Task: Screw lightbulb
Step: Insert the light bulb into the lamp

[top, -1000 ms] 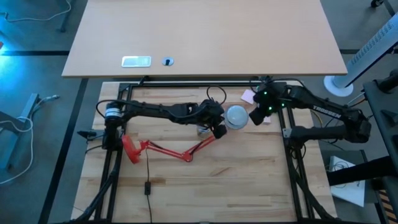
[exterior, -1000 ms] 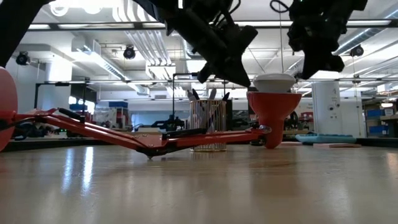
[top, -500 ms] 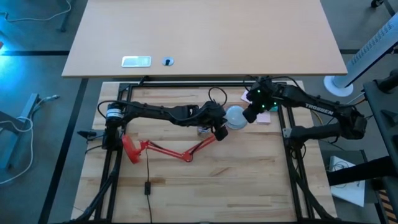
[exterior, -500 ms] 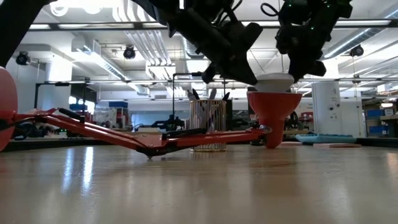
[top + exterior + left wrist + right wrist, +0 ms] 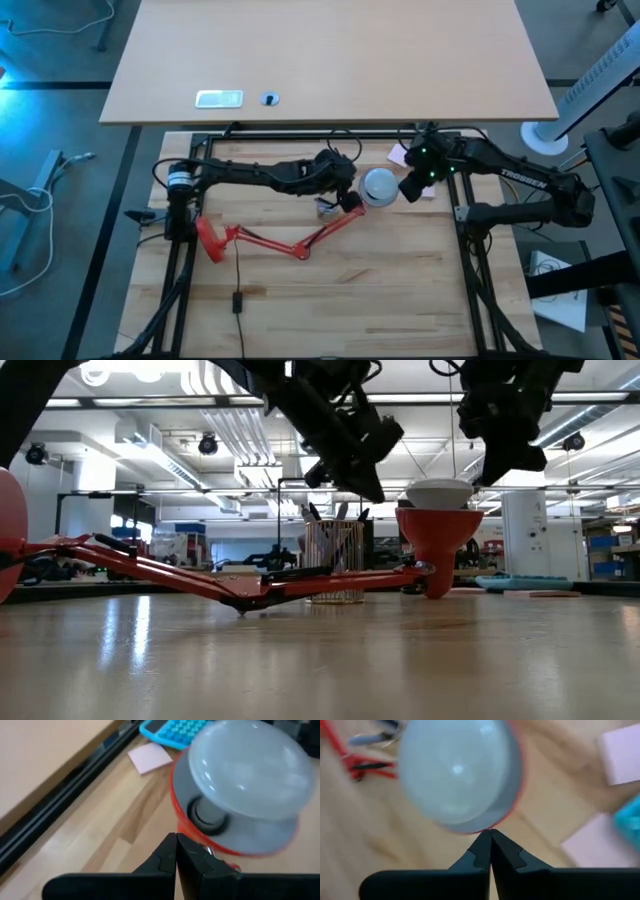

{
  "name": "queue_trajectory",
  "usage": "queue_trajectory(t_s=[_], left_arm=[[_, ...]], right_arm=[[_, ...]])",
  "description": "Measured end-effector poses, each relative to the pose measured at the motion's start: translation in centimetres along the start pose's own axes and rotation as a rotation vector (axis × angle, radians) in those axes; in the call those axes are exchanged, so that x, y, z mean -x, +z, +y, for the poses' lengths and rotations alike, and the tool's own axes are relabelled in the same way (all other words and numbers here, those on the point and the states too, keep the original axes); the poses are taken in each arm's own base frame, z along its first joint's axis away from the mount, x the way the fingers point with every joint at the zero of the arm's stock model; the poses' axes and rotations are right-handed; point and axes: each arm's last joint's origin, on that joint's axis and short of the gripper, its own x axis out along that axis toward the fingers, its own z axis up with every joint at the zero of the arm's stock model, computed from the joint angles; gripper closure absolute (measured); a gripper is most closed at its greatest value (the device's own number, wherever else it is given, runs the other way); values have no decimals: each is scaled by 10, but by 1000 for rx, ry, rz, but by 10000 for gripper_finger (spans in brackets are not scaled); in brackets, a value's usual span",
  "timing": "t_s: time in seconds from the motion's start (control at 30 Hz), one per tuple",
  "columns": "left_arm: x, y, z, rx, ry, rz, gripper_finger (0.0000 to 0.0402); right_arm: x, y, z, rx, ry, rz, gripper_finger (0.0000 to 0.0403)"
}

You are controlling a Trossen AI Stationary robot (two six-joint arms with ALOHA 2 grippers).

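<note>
The lightbulb [image 5: 380,187] has a white dome and a greyish neck [image 5: 207,815]. It stands neck down in the upturned cone shade [image 5: 438,550] of a red desk lamp [image 5: 300,245] that lies on the table. My left gripper [image 5: 350,202] is shut and hovers just left of the shade; it also shows in the left wrist view [image 5: 176,845]. My right gripper [image 5: 408,188] is shut and hovers just right of the bulb and above it; it also shows in the low view [image 5: 492,472]. In the right wrist view [image 5: 487,840] its tips show at the shade's rim.
A gold wire cup of pens [image 5: 335,565] stands behind the lamp's arm. Pink notes [image 5: 400,155], a pink pad [image 5: 590,845] and a blue calculator [image 5: 177,730] lie at the far right. The lamp's red base [image 5: 207,240] and cord [image 5: 238,295] lie at the left.
My right gripper went in toward the bulb from the right, then drew back right and up. My left gripper has moved away from the bulb, toward the table's left and far side. The bulb stays in the shade.
</note>
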Motion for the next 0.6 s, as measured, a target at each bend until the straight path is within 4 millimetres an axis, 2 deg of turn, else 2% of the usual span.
queue_trajectory(t_s=[0.13, 0.3, 0.43, 0.6], left_arm=[[11, -2, -20, -37, -65, -6, 401], [14, -5, -49, -52, -140, -73, 401], [1, -14, -50, -6, -119, -37, 402], [-8, -11, -40, 26, -101, -64, 401]], right_arm=[[1, 6, -5, 37, -106, -41, 403], [-13, 14, -5, 56, -124, -43, 403], [-19, 19, -5, 59, -121, -45, 403], [-18, 15, 0, 47, -96, -28, 403]])
